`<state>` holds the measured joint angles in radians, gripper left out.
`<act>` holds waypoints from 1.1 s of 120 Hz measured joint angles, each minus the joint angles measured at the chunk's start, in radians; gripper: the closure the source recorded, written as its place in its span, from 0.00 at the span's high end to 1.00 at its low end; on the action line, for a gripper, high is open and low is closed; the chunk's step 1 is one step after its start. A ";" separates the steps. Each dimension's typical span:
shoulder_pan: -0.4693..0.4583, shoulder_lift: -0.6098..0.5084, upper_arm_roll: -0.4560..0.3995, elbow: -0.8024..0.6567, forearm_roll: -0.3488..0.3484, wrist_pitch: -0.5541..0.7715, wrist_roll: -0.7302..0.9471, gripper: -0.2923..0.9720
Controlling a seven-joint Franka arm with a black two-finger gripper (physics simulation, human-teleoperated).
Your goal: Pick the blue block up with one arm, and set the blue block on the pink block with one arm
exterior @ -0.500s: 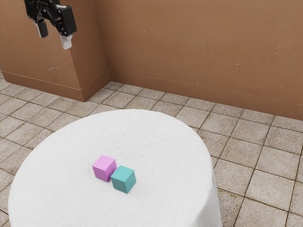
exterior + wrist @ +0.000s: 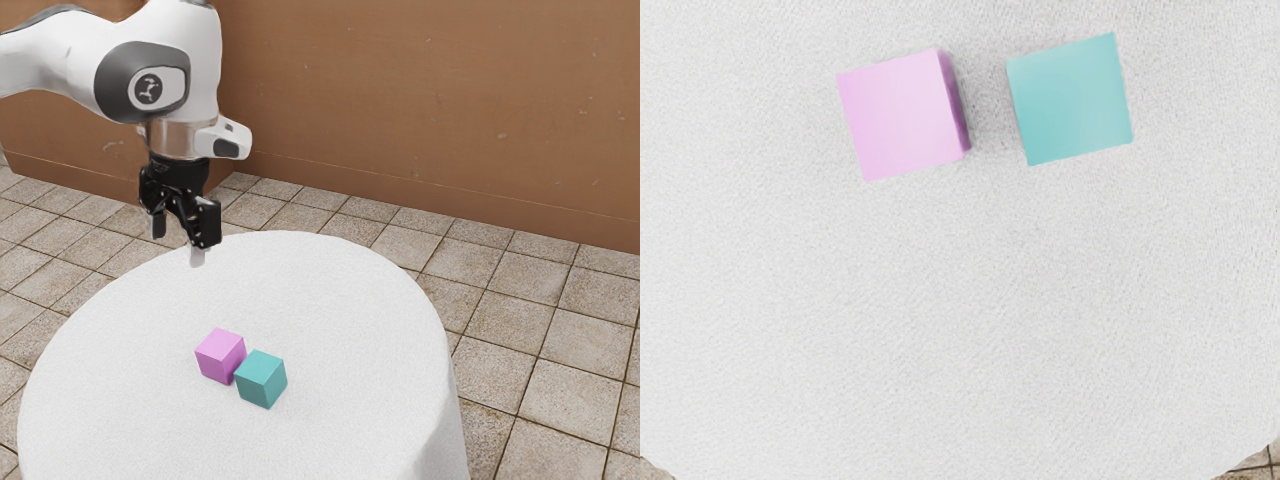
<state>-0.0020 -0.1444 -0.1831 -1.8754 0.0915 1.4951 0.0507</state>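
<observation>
Near the rim of the white table [image 2: 340, 290], hovering with gripper [image 2: 178, 240] spread wide, clasping nothing. Mid-table, sitting just beside pink block [image 2: 220, 355], narrowly apart: blue block [image 2: 261, 378].

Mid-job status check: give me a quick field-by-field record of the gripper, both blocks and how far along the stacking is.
gripper: open, holding nothing, raised near the table rim at the exterior view's left, away from both blocks
blue block: flat on the table, untouched
pink block: flat on the table, nothing on top
block spacing: side by side, with a narrow gap between them in the wrist view
task stage: pick not yet done
</observation>
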 joint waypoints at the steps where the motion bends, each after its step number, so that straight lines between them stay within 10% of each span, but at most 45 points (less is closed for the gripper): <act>1: 0.001 0.000 -0.002 -0.006 -0.003 0.010 0.000 0.77; 132: -0.010 0.148 -0.065 -0.390 -0.061 0.721 -0.278 0.77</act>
<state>-0.0116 0.0032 -0.2485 -2.2655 0.0304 2.2161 -0.2275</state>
